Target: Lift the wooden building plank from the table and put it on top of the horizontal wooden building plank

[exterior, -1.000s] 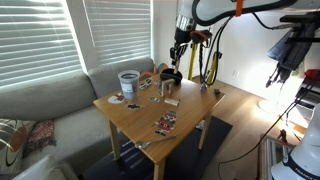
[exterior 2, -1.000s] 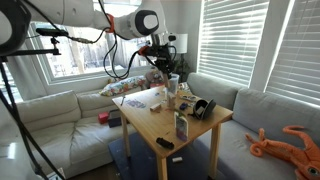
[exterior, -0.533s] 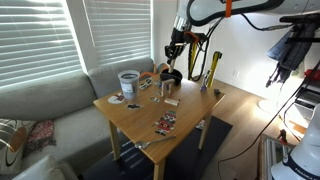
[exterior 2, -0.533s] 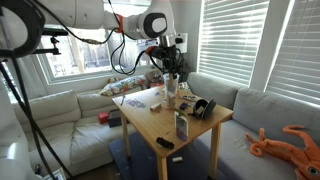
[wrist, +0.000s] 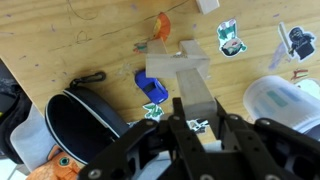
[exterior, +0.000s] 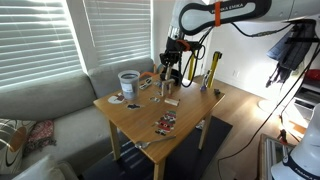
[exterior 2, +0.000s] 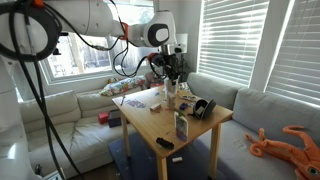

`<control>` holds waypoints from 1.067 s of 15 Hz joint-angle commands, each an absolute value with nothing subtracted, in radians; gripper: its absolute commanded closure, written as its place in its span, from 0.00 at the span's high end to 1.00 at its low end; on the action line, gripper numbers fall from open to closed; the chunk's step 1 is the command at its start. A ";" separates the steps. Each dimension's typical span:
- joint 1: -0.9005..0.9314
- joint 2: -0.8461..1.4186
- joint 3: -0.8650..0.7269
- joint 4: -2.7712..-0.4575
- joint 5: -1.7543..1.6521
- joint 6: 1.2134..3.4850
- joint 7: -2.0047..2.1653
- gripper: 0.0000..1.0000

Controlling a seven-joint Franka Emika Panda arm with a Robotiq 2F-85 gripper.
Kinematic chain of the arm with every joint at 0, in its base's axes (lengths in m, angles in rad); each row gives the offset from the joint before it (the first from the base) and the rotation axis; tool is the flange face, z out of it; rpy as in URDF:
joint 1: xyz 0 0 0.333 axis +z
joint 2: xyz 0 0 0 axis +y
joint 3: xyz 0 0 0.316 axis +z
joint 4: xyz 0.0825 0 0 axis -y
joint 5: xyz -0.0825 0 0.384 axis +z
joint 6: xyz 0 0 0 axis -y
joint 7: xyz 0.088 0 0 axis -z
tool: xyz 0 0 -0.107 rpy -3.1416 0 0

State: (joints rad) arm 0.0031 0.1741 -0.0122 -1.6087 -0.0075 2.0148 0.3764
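In the wrist view my gripper (wrist: 200, 116) is shut on a wooden building plank (wrist: 196, 88), which runs lengthwise away from the jaws. Its far end lies across a horizontal wooden plank (wrist: 164, 66) raised above the table, so the two form a T; I cannot tell whether they touch. In both exterior views the gripper (exterior: 172, 67) (exterior 2: 172, 78) hangs low over the far part of the wooden table (exterior: 190, 118), among small objects there. The planks can just be made out in those views.
A blue toy car (wrist: 152, 87), a black round case (wrist: 85, 128), an orange piece (wrist: 162, 22) and a clear plastic tub (wrist: 282, 104) surround the planks. Stickers (exterior: 165, 124) and a small block (exterior: 171, 101) lie mid-table. A grey sofa (exterior: 50, 100) borders the table.
The arm has come down toward the table and shifted slightly sideways, bringing the gripper with the plank low over the objects at the far side.
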 commanded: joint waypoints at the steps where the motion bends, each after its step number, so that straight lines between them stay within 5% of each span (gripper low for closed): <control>1: 0.011 0.177 -0.018 -1.595 0.016 2.005 0.434 0.07; 16: 0.006 0.172 -0.032 -1.576 0.005 1.911 0.495 0.07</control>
